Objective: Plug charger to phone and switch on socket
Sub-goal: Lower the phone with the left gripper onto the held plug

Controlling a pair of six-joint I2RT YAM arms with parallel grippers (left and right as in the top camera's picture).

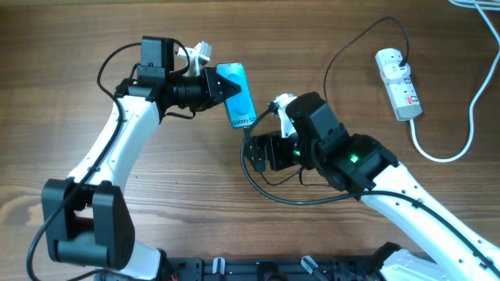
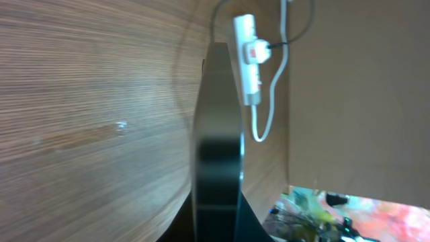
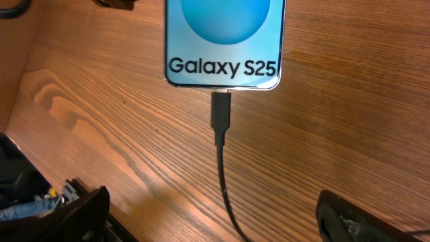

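Observation:
The phone shows a teal screen and sits left of centre, with my left gripper shut on its upper end. In the left wrist view the phone runs edge-on between the dark fingers. The charger's black plug tip is seated in the bottom edge of the phone. Its thin black cable trails back between the wide-apart fingers of my right gripper, which is open and touches nothing. The white socket lies far right, also visible as the socket.
A thick white cord curls off the socket toward the right edge. The black cable loops from the socket across the table and under my right arm. Colourful clutter lies beyond the table edge.

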